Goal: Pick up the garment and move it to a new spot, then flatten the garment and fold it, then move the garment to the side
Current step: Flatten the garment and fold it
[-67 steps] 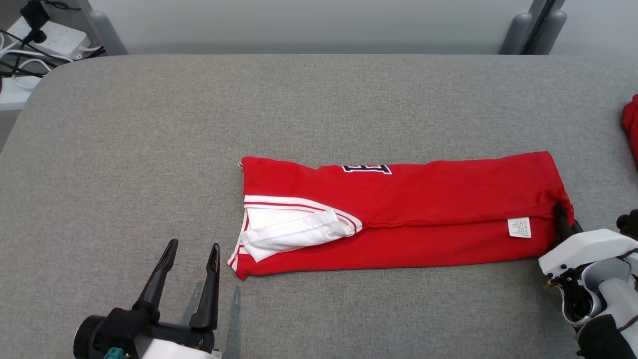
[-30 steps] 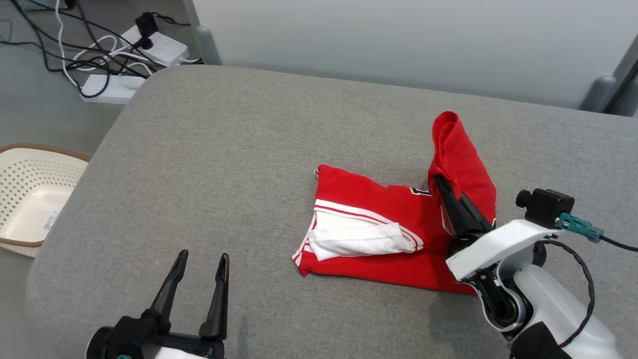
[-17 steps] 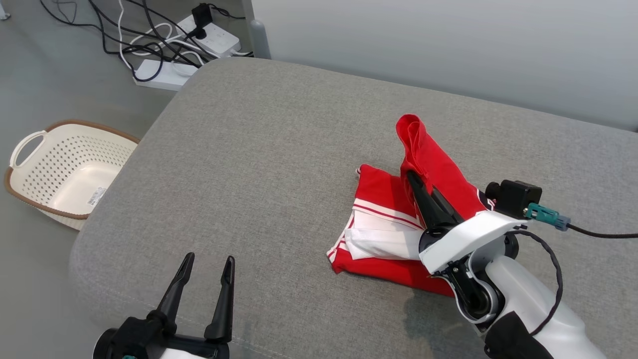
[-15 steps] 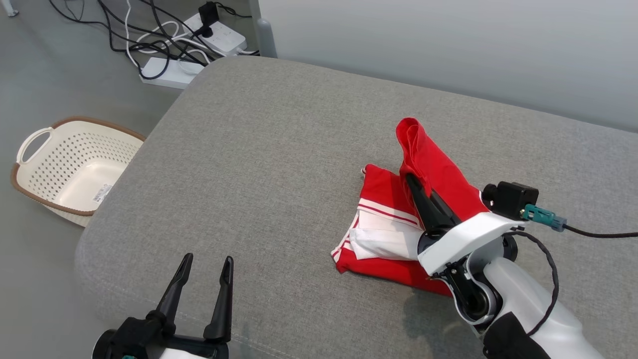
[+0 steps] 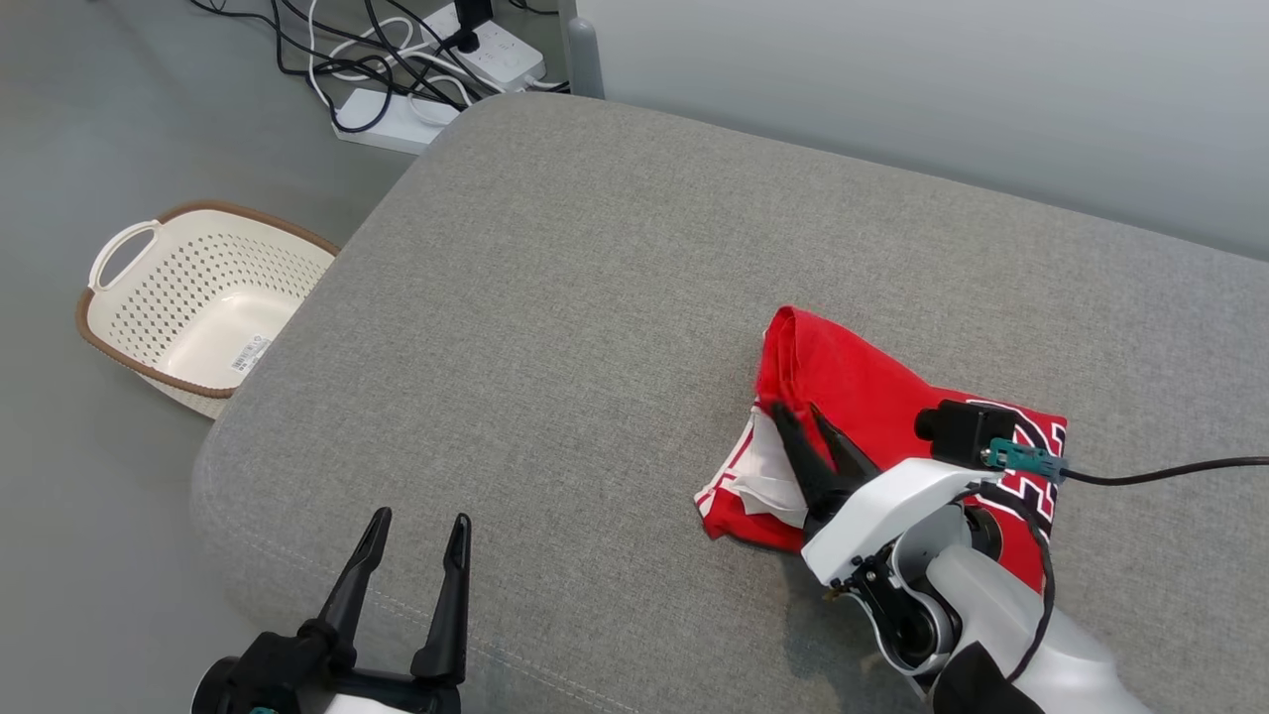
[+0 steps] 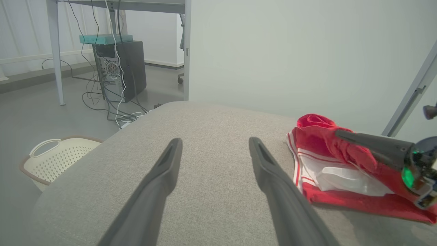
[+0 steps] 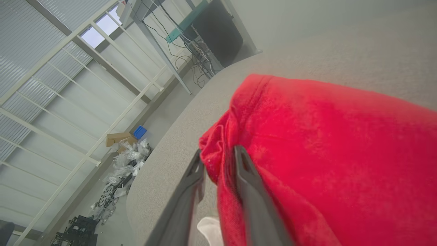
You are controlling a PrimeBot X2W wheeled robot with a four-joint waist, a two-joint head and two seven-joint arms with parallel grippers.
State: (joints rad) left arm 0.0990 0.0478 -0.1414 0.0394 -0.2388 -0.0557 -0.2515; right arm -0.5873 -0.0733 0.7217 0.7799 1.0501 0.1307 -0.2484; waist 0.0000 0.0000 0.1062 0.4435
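Observation:
The red garment (image 5: 863,387) with white trim lies folded over on itself on the grey padded table (image 5: 595,248), right of centre. Its doubled red edge (image 7: 324,136) covers most of the white collar part (image 6: 341,177). My right gripper (image 5: 796,409) is low over the garment's left end. Its fingers stand slightly apart, and a fold of red cloth lies loosely between the tips (image 7: 219,152). My left gripper (image 5: 421,518) hovers open and empty near the table's front edge, well left of the garment (image 6: 317,136); its fingers (image 6: 215,140) are spread wide.
A cream perforated basket (image 5: 198,297) with a brown rim sits on the floor left of the table, also in the left wrist view (image 6: 58,157). Power strips and tangled cables (image 5: 436,59) lie on the floor beyond the table's far left corner. A wall stands behind the table.
The head camera has swung left. My right gripper brought the raised red end down over the collar end, doubling the garment, and its fingers have parted a little. The left gripper moved left.

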